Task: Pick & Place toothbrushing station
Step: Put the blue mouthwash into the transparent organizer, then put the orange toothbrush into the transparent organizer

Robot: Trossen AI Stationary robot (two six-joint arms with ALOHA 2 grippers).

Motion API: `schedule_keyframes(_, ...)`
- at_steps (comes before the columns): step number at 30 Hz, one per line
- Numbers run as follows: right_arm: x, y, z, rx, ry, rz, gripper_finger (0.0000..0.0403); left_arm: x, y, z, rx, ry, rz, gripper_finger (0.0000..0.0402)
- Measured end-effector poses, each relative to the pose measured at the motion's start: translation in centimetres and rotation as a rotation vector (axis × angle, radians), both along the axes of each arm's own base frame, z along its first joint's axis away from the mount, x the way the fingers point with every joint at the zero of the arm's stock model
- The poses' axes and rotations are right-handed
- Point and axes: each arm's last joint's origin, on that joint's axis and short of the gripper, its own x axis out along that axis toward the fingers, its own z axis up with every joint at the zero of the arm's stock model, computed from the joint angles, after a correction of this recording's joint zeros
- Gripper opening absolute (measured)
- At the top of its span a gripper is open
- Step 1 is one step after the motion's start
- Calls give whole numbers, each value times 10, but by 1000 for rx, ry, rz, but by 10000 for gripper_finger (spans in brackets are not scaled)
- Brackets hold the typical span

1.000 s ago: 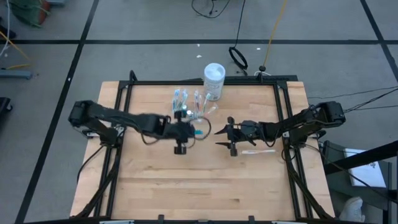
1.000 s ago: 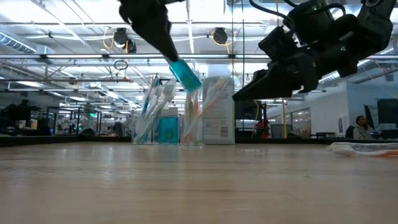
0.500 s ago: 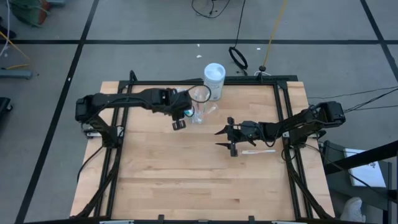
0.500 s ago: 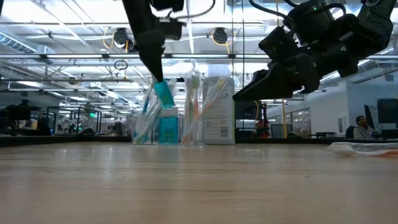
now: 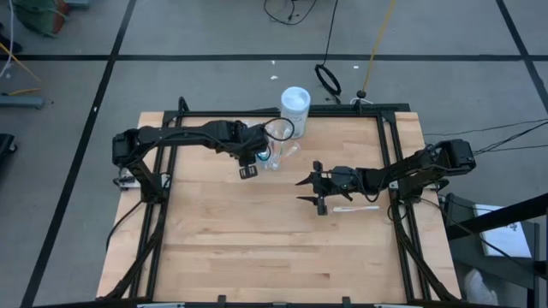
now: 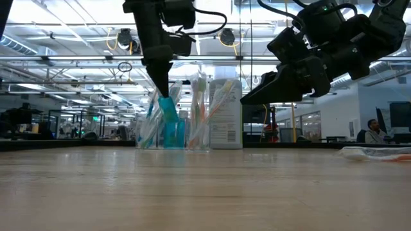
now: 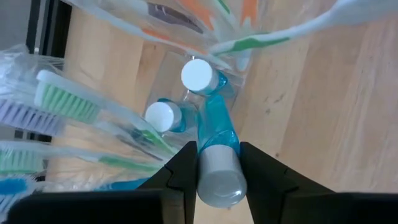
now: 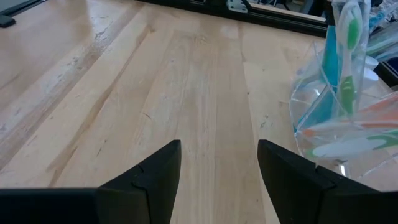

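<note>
The toothbrushing station (image 5: 278, 147) is a clear plastic holder with upright compartments. It stands on its base at the table's far middle, full of toothbrushes, and also shows in the low view (image 6: 192, 122). My left gripper (image 5: 255, 159) hangs over it, shut on a see-through blue tube (image 6: 169, 110). The tube's blue end (image 7: 198, 76) points down into the holder, beside two white-capped blue tubes (image 7: 160, 116). My right gripper (image 5: 308, 190) hovers open and empty at the table's middle right, and its fingers show apart in its wrist view (image 8: 219, 163). My left gripper pinches the blue tube between its two fingers near the tube's grey upper end (image 7: 217, 177). The fingers come from above, pointing down. The tube hangs below them, a little tilted, its blue end down among the holder's compartments. I cannot tell whether that end rests on anything.
A white lidded tub (image 5: 294, 108) stands just behind the holder at the far edge. A wrapped toothbrush (image 5: 355, 208) lies on the table beside my right gripper. Black frame rails (image 5: 171, 128) run along the table's sides. Bare wood fills the near half.
My left gripper has carried the blue tube from the table's middle toward the far edge and over the holder, then gone down. The tube has turned from slanted to nearly upright and sunk in among the holder's compartments. My right arm has kept still.
</note>
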Motion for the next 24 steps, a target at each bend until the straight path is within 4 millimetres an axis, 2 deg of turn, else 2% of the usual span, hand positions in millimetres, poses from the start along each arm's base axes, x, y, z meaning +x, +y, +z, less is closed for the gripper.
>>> schedule_keyframes(3, 0, 0, 0, 0, 0, 0, 208, 0, 0, 0, 2, 0, -6, 107)
schedule_keyframes(12, 0, 0, 0, 0, 0, 0, 208, 0, 2, 1, 54, 7, 7, 163)
schedule_keyframes(20, -1, 0, -1, 22, 13, -8, 208, 0, 3, 1, 113, 13, 49, 170)
schedule_keyframes(24, -10, 0, 6, 6, 100, -4, 208, 2, -2, 1, 103, -2, 68, 170)
